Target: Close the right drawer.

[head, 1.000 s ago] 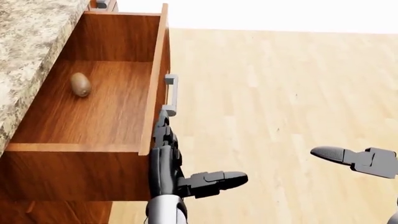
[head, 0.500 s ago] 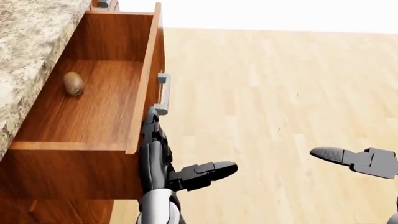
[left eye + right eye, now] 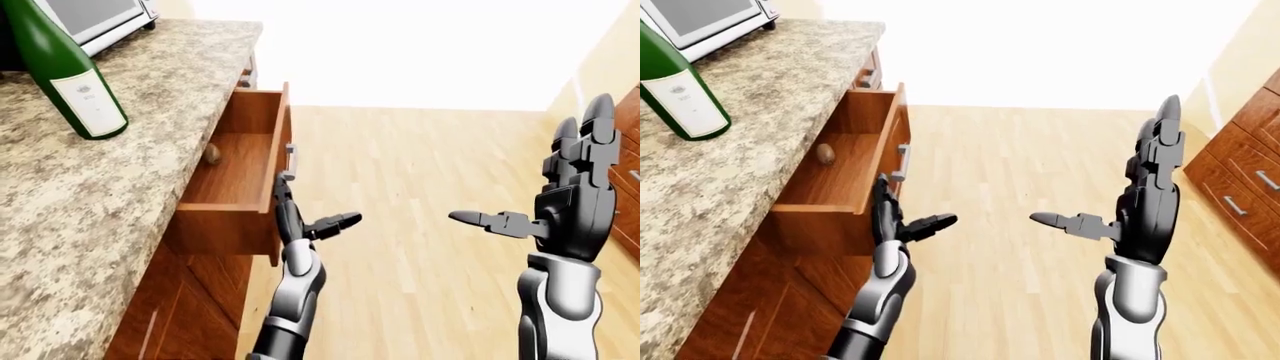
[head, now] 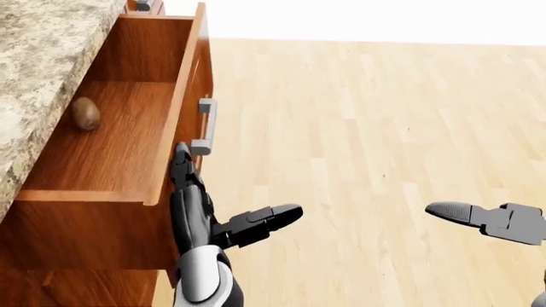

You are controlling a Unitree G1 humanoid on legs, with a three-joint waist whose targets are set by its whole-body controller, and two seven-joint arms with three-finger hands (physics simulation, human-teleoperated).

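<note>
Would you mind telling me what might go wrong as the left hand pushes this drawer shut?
The left hand lies flat against the drawer front just below the handle, near one end, so the push may be off-centre and could skew or jam the drawer. Its fingers might slide off the face. The loose brown object inside could roll as the drawer moves.

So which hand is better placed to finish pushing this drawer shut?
Left. The left hand lies flat against the drawer front just below the handle, fingers open. The right hand is raised over bare floor, far from the drawer.
</note>
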